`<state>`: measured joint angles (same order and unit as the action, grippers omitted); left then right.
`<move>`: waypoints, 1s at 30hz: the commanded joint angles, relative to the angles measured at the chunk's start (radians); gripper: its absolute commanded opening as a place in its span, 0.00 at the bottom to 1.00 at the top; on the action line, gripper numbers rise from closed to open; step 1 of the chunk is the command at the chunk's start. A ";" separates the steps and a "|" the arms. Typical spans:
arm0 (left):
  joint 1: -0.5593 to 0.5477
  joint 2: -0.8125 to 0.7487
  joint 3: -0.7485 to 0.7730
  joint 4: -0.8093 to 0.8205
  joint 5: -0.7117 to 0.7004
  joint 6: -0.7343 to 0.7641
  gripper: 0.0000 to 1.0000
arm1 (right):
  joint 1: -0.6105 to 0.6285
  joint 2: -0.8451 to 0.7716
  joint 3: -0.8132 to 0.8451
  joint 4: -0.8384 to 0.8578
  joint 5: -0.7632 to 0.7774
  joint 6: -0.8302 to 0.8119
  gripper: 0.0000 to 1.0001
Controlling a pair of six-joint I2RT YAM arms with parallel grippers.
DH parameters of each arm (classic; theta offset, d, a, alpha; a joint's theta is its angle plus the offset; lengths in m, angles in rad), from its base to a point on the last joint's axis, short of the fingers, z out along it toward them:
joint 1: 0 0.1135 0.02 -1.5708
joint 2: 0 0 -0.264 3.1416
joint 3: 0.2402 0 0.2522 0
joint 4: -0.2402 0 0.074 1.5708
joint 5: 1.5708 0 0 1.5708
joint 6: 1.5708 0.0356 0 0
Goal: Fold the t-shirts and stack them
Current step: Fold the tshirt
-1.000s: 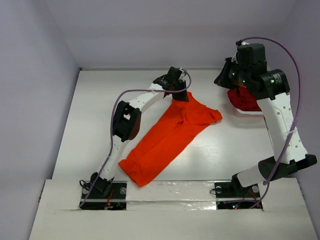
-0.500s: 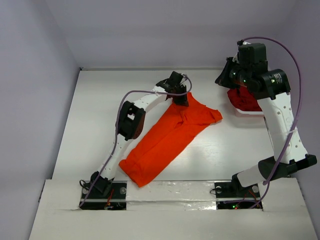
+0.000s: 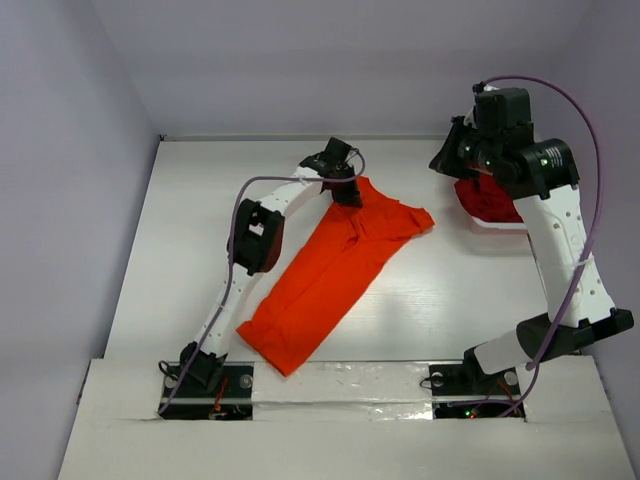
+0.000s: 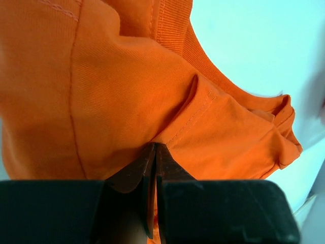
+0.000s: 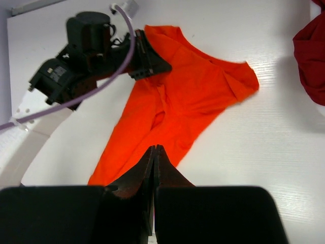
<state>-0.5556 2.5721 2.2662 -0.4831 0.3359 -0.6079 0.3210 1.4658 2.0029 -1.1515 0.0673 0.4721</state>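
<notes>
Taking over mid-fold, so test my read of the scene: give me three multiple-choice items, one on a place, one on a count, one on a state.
1. Where are the dark red t-shirts? A near left corner; B in the white basket, far right; C between the arms' bases.
2. How many t-shirts are orange? A three; B two; C one.
3. The left gripper is: A shut on the orange t-shirt; B open in mid-air; C shut on the basket.

1 B: the red cloth sits above the basket's white rim.
2 C: only one shows in any view.
3 A: its jaws meet on orange cloth in the left wrist view.
</notes>
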 commanded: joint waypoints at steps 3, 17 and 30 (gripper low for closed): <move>0.109 0.037 -0.027 -0.040 -0.051 -0.058 0.00 | -0.005 -0.038 -0.053 0.036 -0.026 0.011 0.00; 0.328 0.039 -0.050 -0.052 -0.043 -0.101 0.00 | -0.005 -0.056 -0.108 0.050 -0.043 0.013 0.00; 0.382 -0.045 -0.086 -0.061 -0.017 -0.115 0.00 | -0.005 -0.032 -0.150 0.078 -0.057 -0.006 0.00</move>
<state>-0.1837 2.5706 2.2322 -0.4534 0.3889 -0.7399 0.3210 1.4403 1.8790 -1.1290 0.0250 0.4786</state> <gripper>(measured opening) 0.003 0.011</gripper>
